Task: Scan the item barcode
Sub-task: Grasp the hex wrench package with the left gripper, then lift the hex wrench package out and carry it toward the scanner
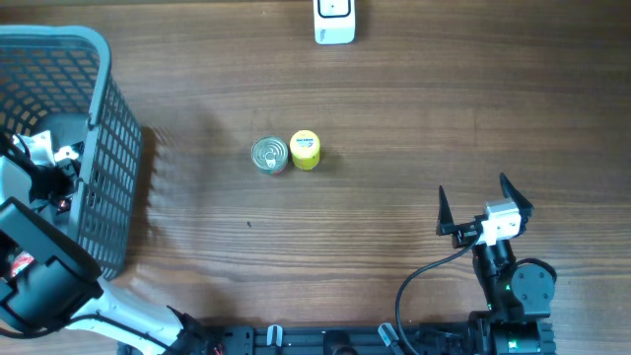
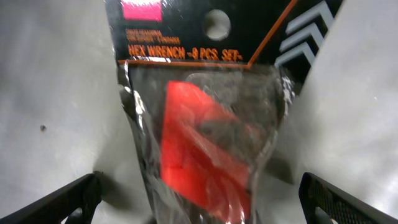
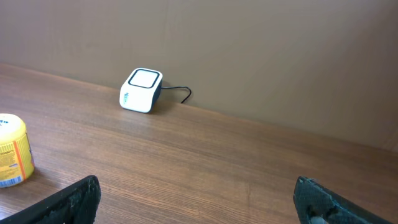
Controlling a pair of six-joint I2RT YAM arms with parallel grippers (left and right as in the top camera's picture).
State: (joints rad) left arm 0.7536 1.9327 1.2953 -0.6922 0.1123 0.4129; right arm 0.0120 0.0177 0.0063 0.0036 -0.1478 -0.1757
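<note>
A hex wrench set pack point(image 2: 205, 137), a black card with a clear blister over a red holder, fills the left wrist view and lies on a pale surface. My left gripper point(image 2: 199, 186) hangs open just above it, one finger on each side and neither touching. No barcode shows on it. Overhead, my left arm point(image 1: 39, 266) reaches into the blue-grey basket point(image 1: 108, 148). The white scanner point(image 1: 334, 20) sits at the table's far edge, also seen in the right wrist view point(image 3: 142, 90). My right gripper point(image 1: 473, 189) stands open and empty over the near right of the table point(image 3: 198, 186).
A silver can point(image 1: 268, 155) and a yellow tub point(image 1: 305, 150) stand side by side mid-table; the tub point(image 3: 12, 152) shows at the left of the right wrist view. The scanner's cable point(image 3: 180, 94) trails toward the wall.
</note>
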